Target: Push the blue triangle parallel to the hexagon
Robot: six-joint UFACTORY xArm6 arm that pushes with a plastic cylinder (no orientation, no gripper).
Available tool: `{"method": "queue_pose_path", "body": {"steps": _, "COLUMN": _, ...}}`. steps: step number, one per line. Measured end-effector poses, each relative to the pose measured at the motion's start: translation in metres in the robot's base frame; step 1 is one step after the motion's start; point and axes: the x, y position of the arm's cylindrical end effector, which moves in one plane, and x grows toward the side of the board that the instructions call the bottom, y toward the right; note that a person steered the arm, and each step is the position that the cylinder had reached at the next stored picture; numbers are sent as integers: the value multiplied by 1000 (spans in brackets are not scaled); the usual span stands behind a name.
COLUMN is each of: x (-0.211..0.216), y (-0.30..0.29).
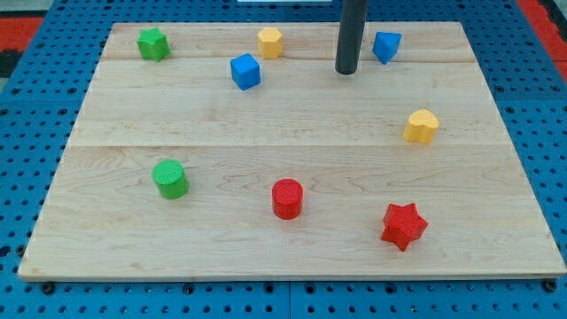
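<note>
Camera view: resting my tip (346,71) just left of the blue triangle (386,46) near the bench (292,155) top edge, almost level with the yellow hexagon (270,42); lacking any gripper; nearing completion, seemingly.

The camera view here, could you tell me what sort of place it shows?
Probably a robotics lab bench: a wooden board lies on a blue perforated base, with small coloured blocks scattered about, and my tip is left of the blue triangle.
</note>
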Motion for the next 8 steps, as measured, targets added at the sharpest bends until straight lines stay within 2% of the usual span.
{"method": "queue_pose_path", "body": {"steps": 2, "x": 5, "y": -5}}
{"method": "queue_pose_path", "body": {"steps": 3, "x": 13, "y": 45}}
{"method": "queue_pose_path", "body": {"steps": 5, "x": -36, "y": 173}}
{"method": "queue_pose_path", "body": {"steps": 6, "x": -73, "y": 134}}
{"method": "queue_pose_path", "body": {"steps": 7, "x": -73, "y": 64}}
{"method": "queue_pose_path", "body": {"steps": 8, "x": -20, "y": 16}}
